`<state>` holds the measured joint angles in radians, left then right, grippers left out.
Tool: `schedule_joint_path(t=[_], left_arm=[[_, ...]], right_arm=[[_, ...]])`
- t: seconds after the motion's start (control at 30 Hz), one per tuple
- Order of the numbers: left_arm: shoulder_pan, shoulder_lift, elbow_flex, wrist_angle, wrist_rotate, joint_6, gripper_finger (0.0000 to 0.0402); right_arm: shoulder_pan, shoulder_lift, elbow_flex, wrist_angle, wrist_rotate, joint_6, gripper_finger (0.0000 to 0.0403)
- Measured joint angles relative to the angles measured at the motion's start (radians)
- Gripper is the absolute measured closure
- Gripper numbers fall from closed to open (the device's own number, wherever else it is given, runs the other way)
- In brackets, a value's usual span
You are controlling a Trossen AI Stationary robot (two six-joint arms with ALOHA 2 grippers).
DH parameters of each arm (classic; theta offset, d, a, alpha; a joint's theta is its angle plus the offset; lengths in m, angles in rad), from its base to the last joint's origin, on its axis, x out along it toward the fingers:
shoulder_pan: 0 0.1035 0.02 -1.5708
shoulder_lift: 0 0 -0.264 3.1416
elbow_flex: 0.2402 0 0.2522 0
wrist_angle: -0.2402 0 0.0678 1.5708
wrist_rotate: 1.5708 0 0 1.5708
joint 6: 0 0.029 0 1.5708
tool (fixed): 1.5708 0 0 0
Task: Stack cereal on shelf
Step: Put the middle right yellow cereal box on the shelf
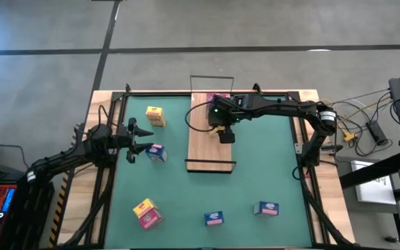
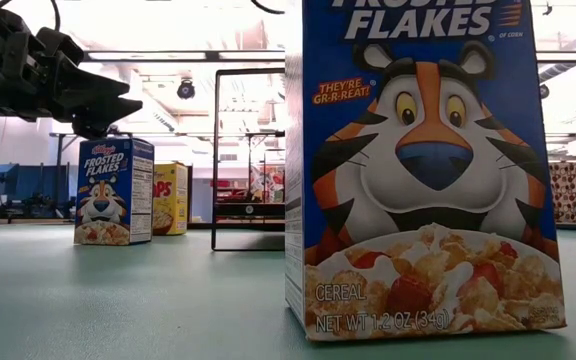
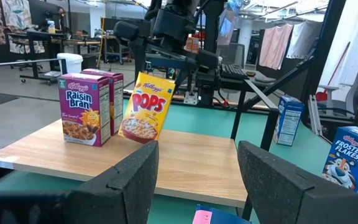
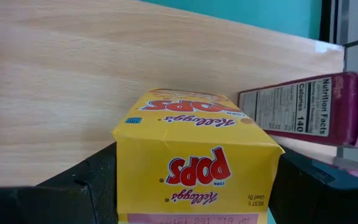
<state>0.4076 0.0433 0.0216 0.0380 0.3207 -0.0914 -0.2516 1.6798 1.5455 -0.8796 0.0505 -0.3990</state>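
Yellow Pops box (image 3: 145, 107) is clamped, tilted, in the right gripper (image 4: 188, 180) jaws over the wooden shelf (image 1: 211, 136), just beside two Raisin Bran boxes (image 3: 84, 108) standing on the shelf. The left gripper (image 1: 136, 138) hangs with jaws released beside the shelf, near a Frosted Flakes box (image 1: 157, 153) on the green surface (image 1: 262, 160).

Green table (image 1: 255, 173), wooden shelf (image 1: 203, 149) on it.
Six cereal boxes (image 1: 155, 116) scattered on table; two purple boxes (image 3: 82, 117) on shelf.
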Motion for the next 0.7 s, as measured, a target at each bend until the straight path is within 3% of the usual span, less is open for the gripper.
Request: schedule_joint_path(t=[0.7], left_arm=[[0.000,0.001,0.000,0.000,0.000,0.000,0.0198]], right_arm=[[-0.048,0.031,0.006,0.028,-0.051,0.000,0.0112]])
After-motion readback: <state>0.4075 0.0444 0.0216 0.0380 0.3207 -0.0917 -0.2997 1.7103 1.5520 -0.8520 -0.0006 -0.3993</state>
